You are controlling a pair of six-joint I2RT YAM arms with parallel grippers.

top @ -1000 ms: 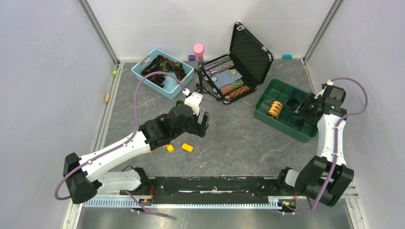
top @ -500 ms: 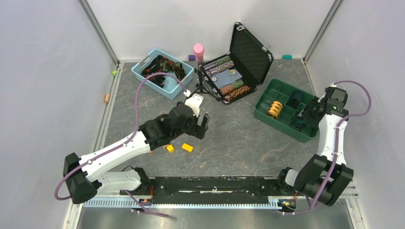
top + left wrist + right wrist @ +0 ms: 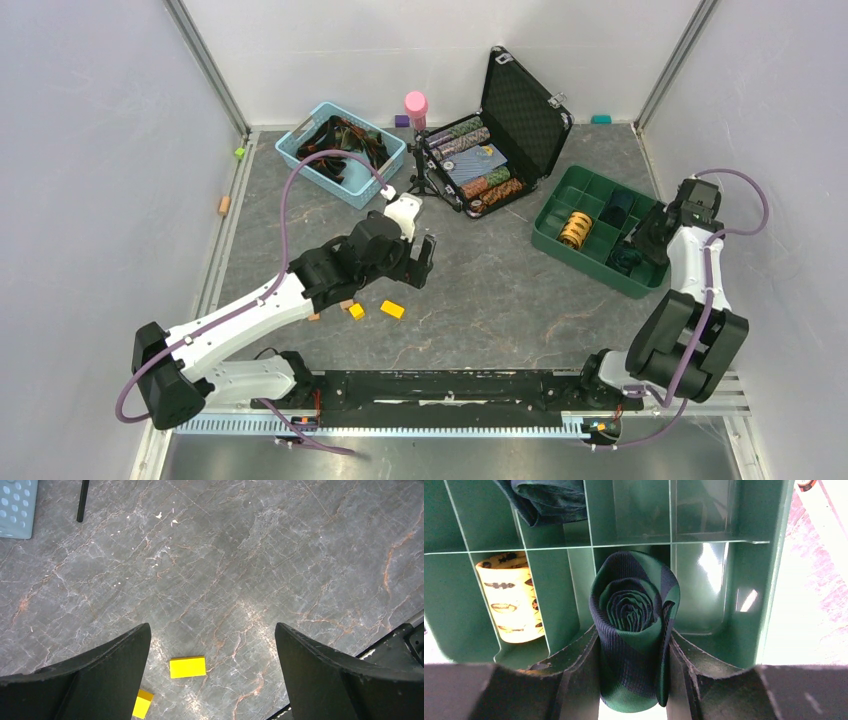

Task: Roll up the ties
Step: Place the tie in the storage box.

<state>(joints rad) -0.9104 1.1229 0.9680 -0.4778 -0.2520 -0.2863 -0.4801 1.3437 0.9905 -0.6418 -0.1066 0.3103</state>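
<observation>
Firstly, rolled tie [image 3: 634,630]: we see a green-and-navy striped roll, its spiral end turned toward the right wrist camera, sitting squarely between the two fingers of the right gripper [image 3: 634,636].
Right gripper opening: partway closed, with both finger pads pressed against the sides of the roll; we read this as a firm hold on the rolled tie.
Roll against the tray: it hangs at the green tray [image 3: 774,580], in line with a compartment two over from the one with the yellow-orange tie [image 3: 511,600]; we cannot tell whether it touches the tray floor.
Yellow-orange tie: rolled up and patterned, and apart from the right gripper.
Dark tie [image 3: 549,500]: bunched in a compartment of the row beyond, well clear of the fingers.
Tray from above: we find it at the right side of the table [image 3: 250,555], the right gripper at its near right end.
Left gripper [image 3: 212,628]: jaws spread as wide as they go, holding nothing and touching nothing, hovering over bare table near the middle.
Yellow blocks [image 3: 187,666]: two small ones on the table, one below the gap between the left fingers, the other by the left finger's edge.
Loose ties [image 3: 340,135]: a dark tangle in the blue basket [image 3: 315,178] at the far left, well apart from both grippers.
</observation>
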